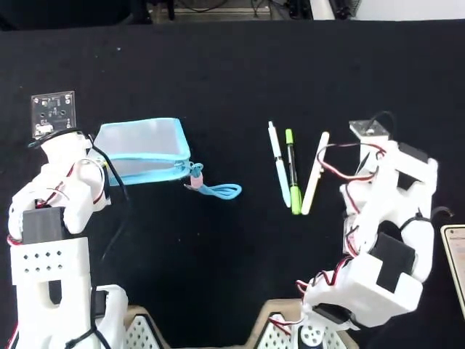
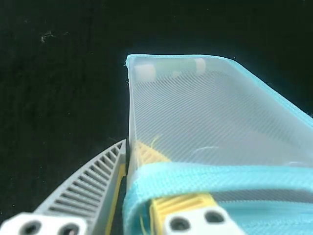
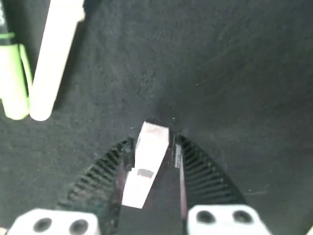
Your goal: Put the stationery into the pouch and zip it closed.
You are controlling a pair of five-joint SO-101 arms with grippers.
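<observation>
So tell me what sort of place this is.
Probably a robotics lab bench set up for trials: a left arm and right arm fixed at a black-covered table, a phone, and a pouch and pens laid out.

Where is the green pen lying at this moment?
In the high view the green pen lies on the table right of centre, between the blue-white pen and the white pen.

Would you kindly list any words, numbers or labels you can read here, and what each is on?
None can be read.
Phone at the right edge: print too small.
Small square board: marks too small.
Green pen: dark mark, cut off.
White piece in the right hand: grey mark, blurred.
</observation>
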